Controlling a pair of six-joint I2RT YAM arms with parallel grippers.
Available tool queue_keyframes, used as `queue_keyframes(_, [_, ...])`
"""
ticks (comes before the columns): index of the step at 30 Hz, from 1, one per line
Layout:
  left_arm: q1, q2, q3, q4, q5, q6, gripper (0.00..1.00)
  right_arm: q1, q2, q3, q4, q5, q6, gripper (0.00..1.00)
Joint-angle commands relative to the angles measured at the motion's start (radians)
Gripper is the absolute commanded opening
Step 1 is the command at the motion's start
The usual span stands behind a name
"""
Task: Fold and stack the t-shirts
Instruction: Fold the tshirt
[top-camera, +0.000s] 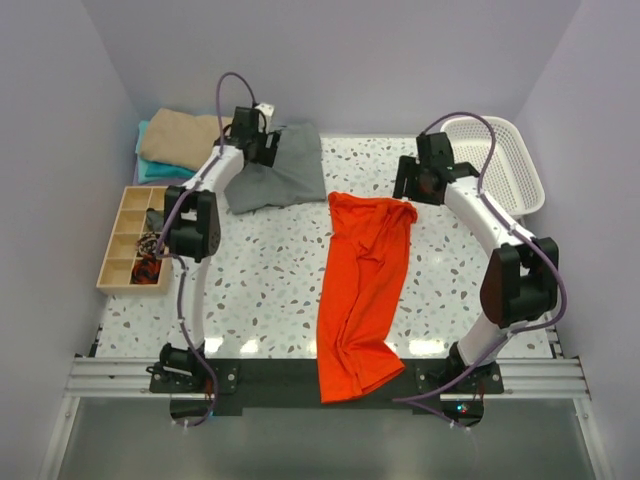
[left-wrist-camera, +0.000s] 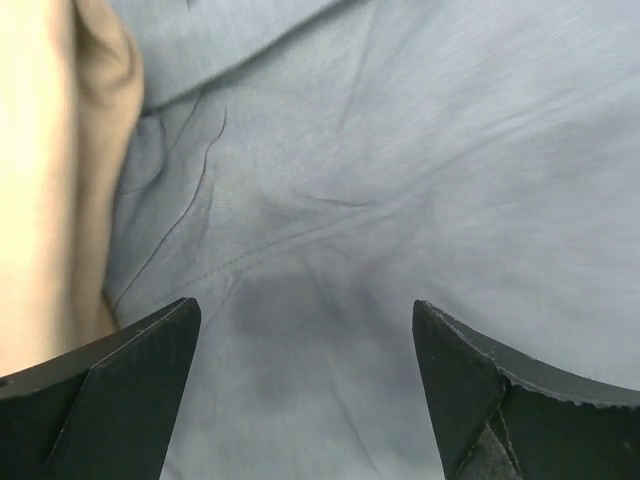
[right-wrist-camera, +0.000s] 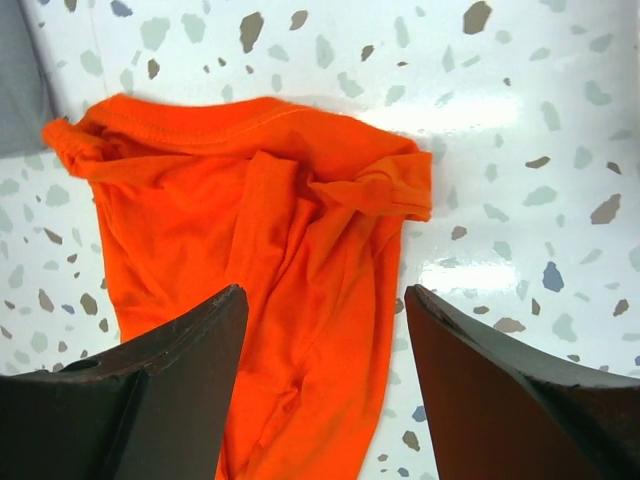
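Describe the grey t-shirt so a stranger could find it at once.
Start at the white speckled table and look to its far left part, just right of the folded tan t-shirt stacked on a teal t-shirt. The grey t-shirt lies there flat in a rough rectangle. It is the only grey cloth, unlike the long orange-red t-shirt spread down the middle.

The long orange-red cloth t-shirt (top-camera: 362, 290) lies down the middle of the speckled white table (top-camera: 260, 290), its lower end past the near edge at frame bottom. The flat grey cloth t-shirt (top-camera: 285, 175) lies to its upper left. In the upper-left corner the folded tan t-shirt (top-camera: 180, 138) sits on the folded teal t-shirt (top-camera: 152, 172). Below those, at the left edge, stands the wooden compartment tray (top-camera: 135, 200). The white plastic mesh basket (top-camera: 500, 160) stands at upper right.
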Motion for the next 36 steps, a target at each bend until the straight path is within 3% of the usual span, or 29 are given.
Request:
queue_keyframes(1, [-0.083, -0.216, 0.003, 0.018, 0.107, -0.071, 0.93, -0.050, 0.006, -0.029, -0.018, 0.008, 0.053, 0.69])
queue_keyframes(6, [-0.175, -0.258, -0.083, -0.007, 0.240, -0.177, 0.95, -0.101, 0.053, -0.098, 0.062, -0.107, 0.106, 0.66])
queue_keyframes(9, [-0.182, -0.244, -0.166, 0.032, 0.417, -0.244, 0.94, -0.111, 0.082, -0.112, 0.110, -0.148, 0.109, 0.65])
queue_keyframes(12, [-0.182, -0.237, -0.252, 0.088, 0.452, -0.290, 0.94, -0.116, 0.116, -0.103, 0.136, -0.176, 0.109, 0.64])
queue_keyframes(20, [-0.183, -0.123, -0.243, 0.069, 0.512, -0.326, 0.94, -0.145, 0.226, -0.051, 0.176, -0.251, 0.130, 0.64])
queue_keyframes(27, [-0.188, -0.034, -0.177, 0.109, 0.691, -0.387, 0.94, -0.148, 0.289, -0.004, 0.206, -0.279, 0.113, 0.57])
queue_keyframes(32, [-0.199, -0.051, -0.151, 0.084, 0.663, -0.364, 0.98, -0.148, 0.299, 0.049, 0.170, -0.273, 0.081, 0.58])
queue_keyframes(36, [-0.196, -0.097, -0.185, 0.021, 0.372, -0.289, 1.00, -0.150, 0.288, 0.059, 0.154, -0.215, 0.050, 0.60])
